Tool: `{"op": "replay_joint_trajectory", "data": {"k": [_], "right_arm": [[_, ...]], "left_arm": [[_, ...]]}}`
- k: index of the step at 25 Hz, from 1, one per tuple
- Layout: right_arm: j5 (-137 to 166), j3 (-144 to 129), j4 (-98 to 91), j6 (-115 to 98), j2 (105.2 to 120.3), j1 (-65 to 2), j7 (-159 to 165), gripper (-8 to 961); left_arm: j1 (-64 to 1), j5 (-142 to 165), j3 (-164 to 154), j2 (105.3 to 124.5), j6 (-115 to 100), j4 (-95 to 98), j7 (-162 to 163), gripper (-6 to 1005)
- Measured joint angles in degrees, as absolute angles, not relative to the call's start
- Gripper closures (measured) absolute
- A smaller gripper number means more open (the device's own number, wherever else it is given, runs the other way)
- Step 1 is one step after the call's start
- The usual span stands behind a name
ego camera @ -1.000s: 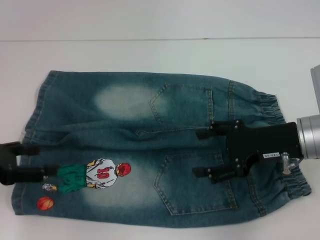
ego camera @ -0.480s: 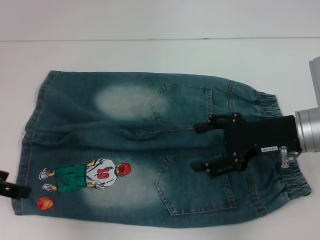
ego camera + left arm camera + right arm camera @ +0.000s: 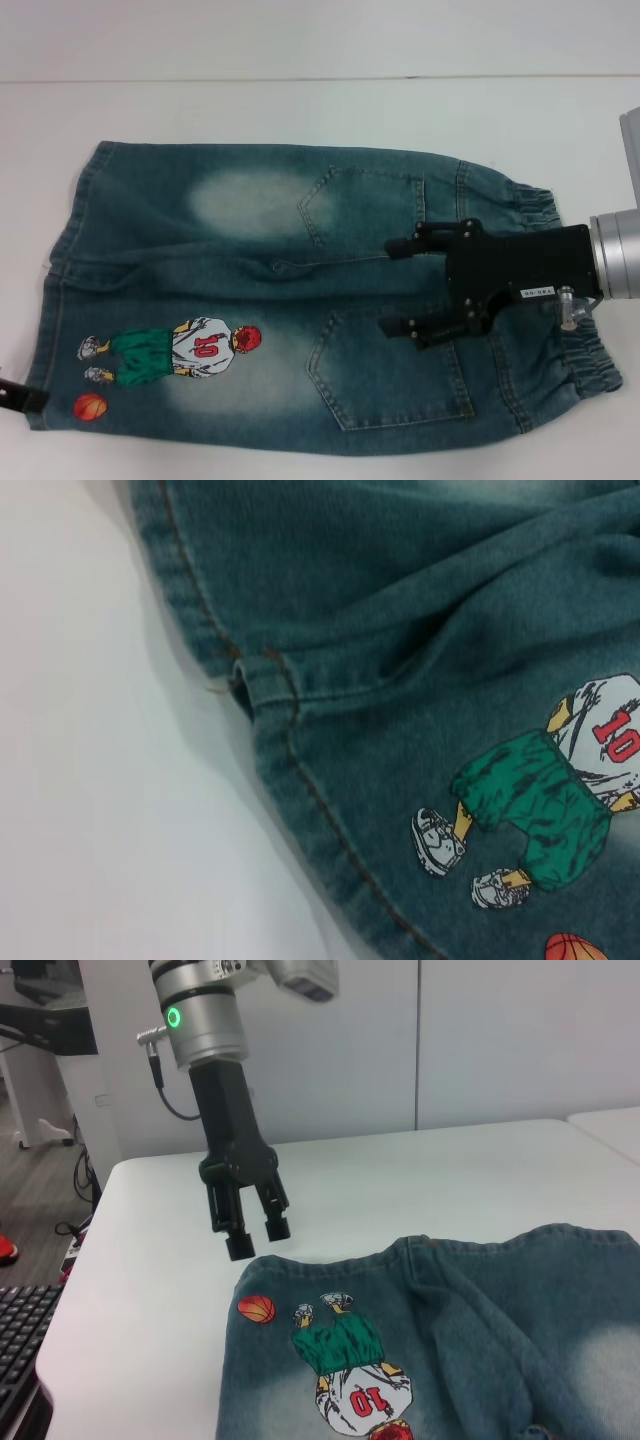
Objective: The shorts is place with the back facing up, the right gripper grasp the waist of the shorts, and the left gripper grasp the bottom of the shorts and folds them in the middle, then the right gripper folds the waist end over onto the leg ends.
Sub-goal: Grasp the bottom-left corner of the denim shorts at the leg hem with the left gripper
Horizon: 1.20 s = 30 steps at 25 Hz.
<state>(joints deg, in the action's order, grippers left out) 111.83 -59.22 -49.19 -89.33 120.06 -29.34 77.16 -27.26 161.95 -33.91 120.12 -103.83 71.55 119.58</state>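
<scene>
head view shows the shorts lying flat, back up, on the white bench, long axis running side to side: the leg ends toward the robot's left, the waist of the shorts toward its right. the right end effector hangs over the back pockets with its fingers spread and holding nothing, fingertips pointing toward the leg ends, so the gathered band lies behind them, under and just beyond the silver wrist; by my reading it must draw back toward the robot's right before it can pinch that band. the left end effector, seen in the right wrist view, hovers above bare bench just off the hem corner near the basketball print, fingers wide apart and empty; the hem is close beside it, toward the robot's right. each arm is nearer its own end of the garment.
</scene>
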Motion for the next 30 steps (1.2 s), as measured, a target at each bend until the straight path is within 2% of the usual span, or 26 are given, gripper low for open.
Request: {"op": "replay_joint_trajectory", "data": {"k": [20, 30], "right_arm": [[111.79, -59.42, -49.41, -89.18, 120.14, -29.44, 76.79, 49], [111.74, -59.39, -49.5, -88.86, 120.07, -28.92, 76.79, 54]], "left_arm": [[-28.11, 163.39, -35.49, 120.98, -103.36, 68.09, 119.87, 161], [-29.86, 162.23, -34.05, 120.33, -103.11, 64.95, 119.75, 185]]}}
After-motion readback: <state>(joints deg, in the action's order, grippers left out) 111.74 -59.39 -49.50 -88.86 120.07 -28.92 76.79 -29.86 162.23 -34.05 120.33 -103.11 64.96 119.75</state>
